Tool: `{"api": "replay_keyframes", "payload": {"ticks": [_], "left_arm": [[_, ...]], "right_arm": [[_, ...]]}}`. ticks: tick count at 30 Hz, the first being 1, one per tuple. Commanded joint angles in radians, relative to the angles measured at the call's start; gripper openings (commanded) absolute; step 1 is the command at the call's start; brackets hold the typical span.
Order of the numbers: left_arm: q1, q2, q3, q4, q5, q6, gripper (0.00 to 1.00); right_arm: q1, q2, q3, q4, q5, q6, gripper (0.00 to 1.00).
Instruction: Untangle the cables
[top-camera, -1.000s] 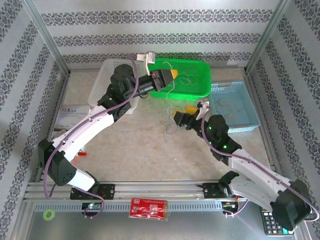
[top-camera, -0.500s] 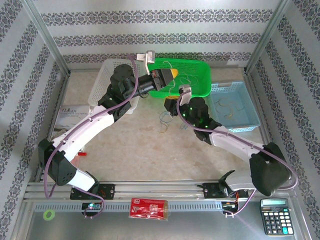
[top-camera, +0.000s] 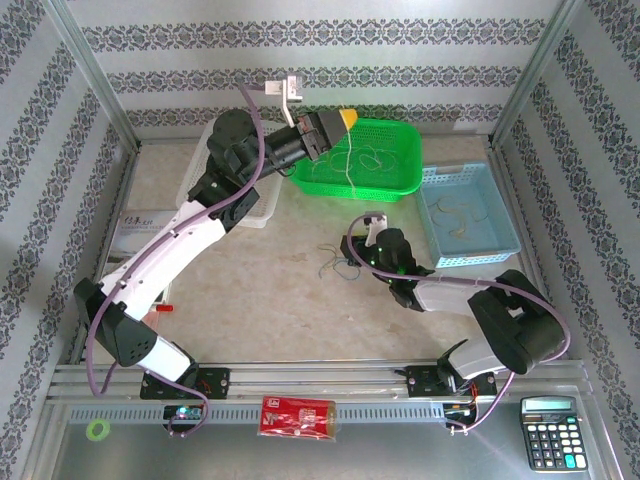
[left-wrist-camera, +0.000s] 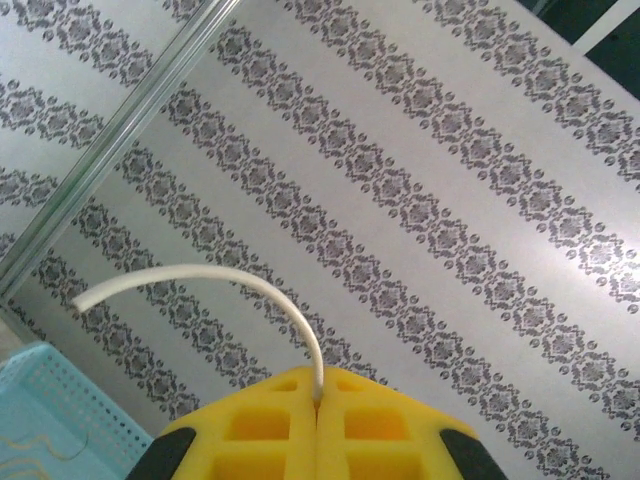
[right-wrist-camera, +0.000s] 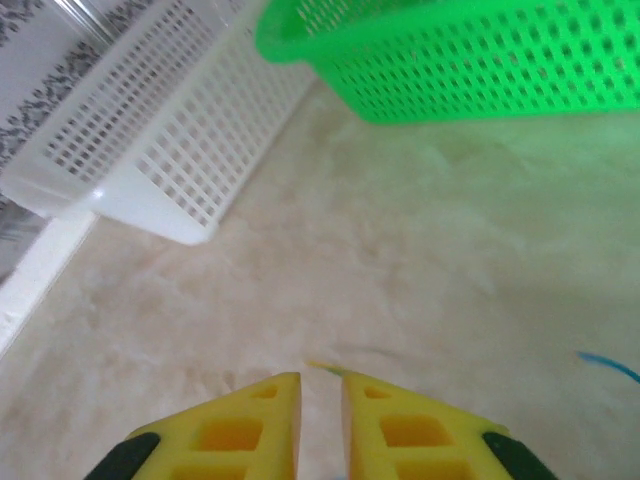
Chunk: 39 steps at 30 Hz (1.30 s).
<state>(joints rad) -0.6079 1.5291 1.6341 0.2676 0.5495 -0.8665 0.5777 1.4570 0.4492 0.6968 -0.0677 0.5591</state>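
Left gripper (left-wrist-camera: 318, 396), over the green basket, pinches a cream-white cable (left-wrist-camera: 230, 275); right gripper (right-wrist-camera: 321, 386), nearside of it, nearly closed; I cannot tell its hold.

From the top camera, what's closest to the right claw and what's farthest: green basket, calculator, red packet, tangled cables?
1. The tangled cables, mid-table, just beside the right claw.
2. The green basket, behind it at the back.
3. The red packet, on the front rail.
4. The calculator, in the front right corner.
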Motion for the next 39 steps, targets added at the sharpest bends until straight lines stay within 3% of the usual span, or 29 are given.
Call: {"api": "replay_keyframes", "payload": {"ticks": [1,3,8,11,17,25,39], "left_arm": [[0.021,0.005,0.052,-0.006,0.019,0.025,0.0],[0.023,0.006,0.058,-0.01,0.017,0.03,0.0],[0.027,-0.001,0.063,-0.025,0.012,0.05,0.0],[0.03,-0.008,0.068,-0.037,0.005,0.063,0.0],[0.041,-0.011,0.087,-0.061,-0.002,0.083,0.0],[0.056,-0.041,0.074,-0.105,-0.027,0.13,0.0],[0.12,-0.212,-0.198,-0.067,-0.103,0.134,0.0]], "right_arm": [[-0.007,0.016,-0.041,0.116,0.031,0.042,0.22],[-0.007,0.023,-0.06,0.13,0.036,0.051,0.3],[-0.007,0.026,-0.084,0.145,0.034,0.061,0.37],[-0.007,0.021,-0.09,0.147,0.032,0.061,0.53],[-0.006,0.003,-0.099,0.147,0.036,0.066,0.65],[-0.013,-0.056,-0.099,0.14,0.0,0.082,0.72],[-0.152,-0.217,-0.088,0.066,-0.096,0.143,0.78]]}}
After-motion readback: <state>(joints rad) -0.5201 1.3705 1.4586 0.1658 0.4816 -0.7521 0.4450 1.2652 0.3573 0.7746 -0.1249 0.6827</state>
